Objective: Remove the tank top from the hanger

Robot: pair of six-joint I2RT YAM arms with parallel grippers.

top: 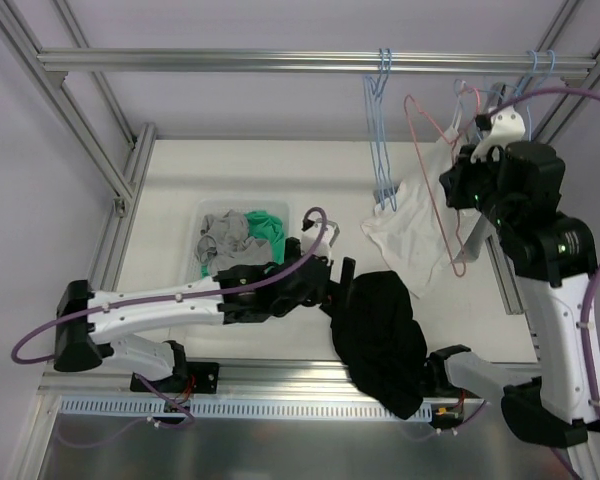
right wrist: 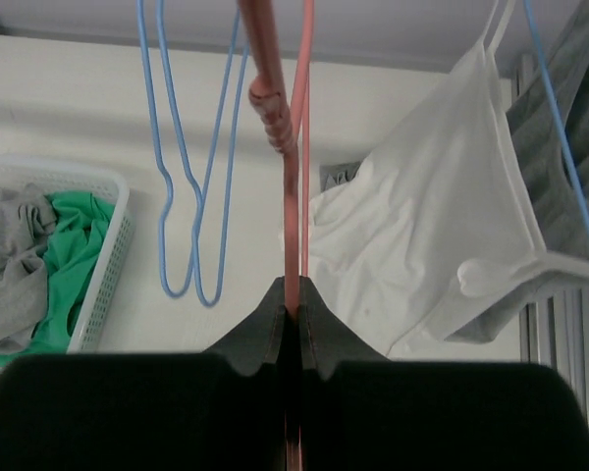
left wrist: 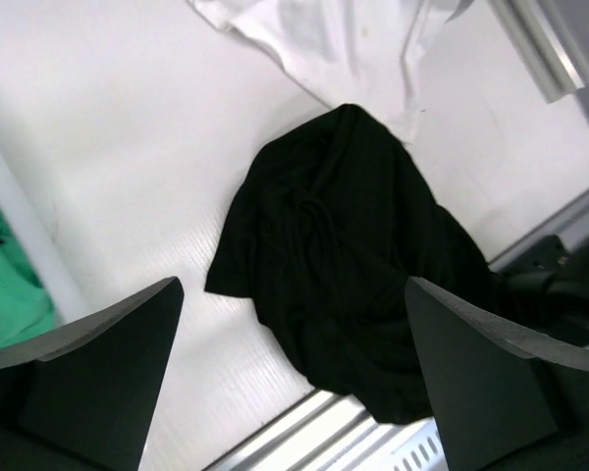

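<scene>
Tank top already off: I've got the hanger, the black cloth is down.

My right gripper (right wrist: 294,299) is pinched tight on the pink hanger (right wrist: 273,98) at the far right. The white garment hangs just right of that wire by its straps (I can't tell which hanger carries them), with its hem on the table (left wrist: 128,147). My left gripper (left wrist: 290,294) is spread wide and holding nothing, over a black garment (left wrist: 344,245) at the near edge. By my read, slipping the straps free is all done.
</scene>
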